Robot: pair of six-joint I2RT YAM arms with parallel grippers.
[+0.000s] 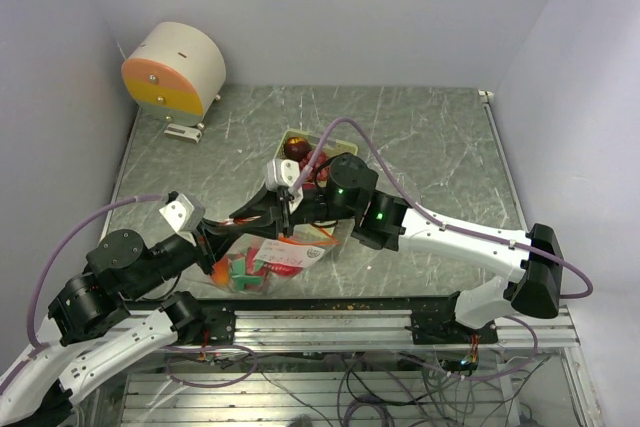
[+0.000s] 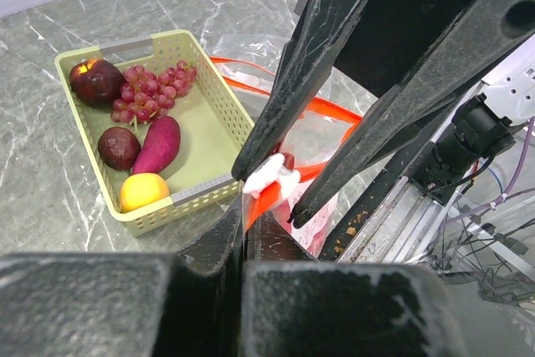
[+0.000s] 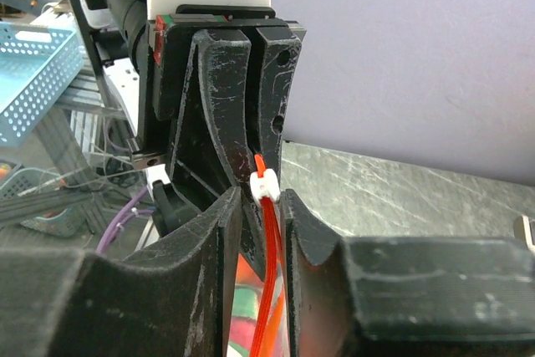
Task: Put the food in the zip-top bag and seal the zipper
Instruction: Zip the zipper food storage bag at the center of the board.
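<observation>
Zip-top bag (image 1: 270, 259) lies near the bench (image 1: 420, 147) front, zipper (image 3: 269, 273) pinched in the left gripper (image 2: 247, 215), right gripper (image 3: 263, 206) narrow about the white slider (image 3: 264, 182), grip uncertain; sealing seems in hand, needing a steady slide.

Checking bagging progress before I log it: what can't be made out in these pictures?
- Bag contents: top view, left arm and right arm overlap it; only orange, red and green patches show.
- Tray: top view, right arm hides most.
- Zipper beyond the slider: right wrist view, right gripper blocks it.
- Whether it grips the slider: unclear.
</observation>
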